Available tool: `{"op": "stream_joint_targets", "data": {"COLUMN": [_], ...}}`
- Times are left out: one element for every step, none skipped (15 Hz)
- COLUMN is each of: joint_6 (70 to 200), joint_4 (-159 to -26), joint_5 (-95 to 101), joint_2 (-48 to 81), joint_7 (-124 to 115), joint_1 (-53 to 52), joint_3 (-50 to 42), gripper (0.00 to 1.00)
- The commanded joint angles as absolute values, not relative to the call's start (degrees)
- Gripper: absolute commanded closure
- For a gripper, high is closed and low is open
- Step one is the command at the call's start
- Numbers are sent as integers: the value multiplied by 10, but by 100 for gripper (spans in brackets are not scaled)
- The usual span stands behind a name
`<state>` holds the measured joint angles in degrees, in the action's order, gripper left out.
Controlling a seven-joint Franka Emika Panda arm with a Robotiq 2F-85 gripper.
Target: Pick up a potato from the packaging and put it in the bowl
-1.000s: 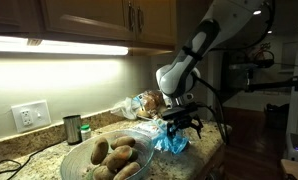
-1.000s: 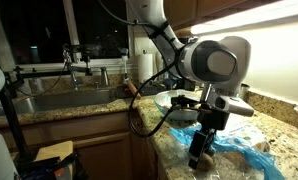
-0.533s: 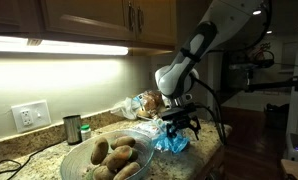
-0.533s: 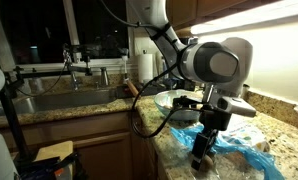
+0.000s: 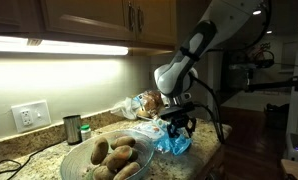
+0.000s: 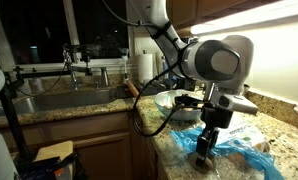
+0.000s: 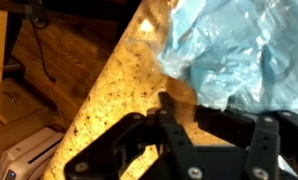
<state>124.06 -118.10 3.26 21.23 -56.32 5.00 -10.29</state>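
Note:
My gripper (image 5: 179, 128) hangs low over the granite counter at the near edge of the blue plastic packaging (image 5: 172, 143) (image 6: 244, 150) (image 7: 229, 50). In the wrist view a tan potato (image 7: 182, 100) sits between my dark fingers (image 7: 167, 108), which press against it from both sides. A clear glass bowl (image 5: 71, 152) stands on the counter beyond the packaging and holds several potatoes (image 5: 117, 156). In an exterior view my gripper (image 6: 204, 157) points straight down, and its fingertips hide the potato.
A metal cup (image 5: 72, 128) and a small green-lidded jar (image 5: 85, 131) stand by the wall near an outlet (image 5: 27, 116). A clear bag of food (image 5: 139, 103) lies behind the packaging. A sink (image 6: 59, 100) and the counter's edge (image 7: 99, 100) are close by.
The fingers have drawn together from wide open onto the potato. The arm has stayed almost still over the packaging's edge.

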Motion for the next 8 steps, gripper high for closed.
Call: {"op": "stream_joint_targets", "data": {"joint_6": [1246, 1246, 1246, 1246, 1246, 1245, 1245, 1245], "joint_4": [-1185, -1185, -1185, -1185, -1185, -1184, -1184, -1183], "joint_5": [29, 29, 29, 28, 27, 27, 27, 26], "joint_2": [214, 214, 214, 215, 216, 217, 217, 218], "joint_7": [-564, -564, -563, -563, -563, -562, -562, -562], "joint_1": [45, 45, 45, 45, 45, 45, 45, 45], "joint_3": [-109, -109, -109, -108, -108, -108, -108, -108], "gripper": [75, 60, 49, 45, 38, 32, 25, 19]}}
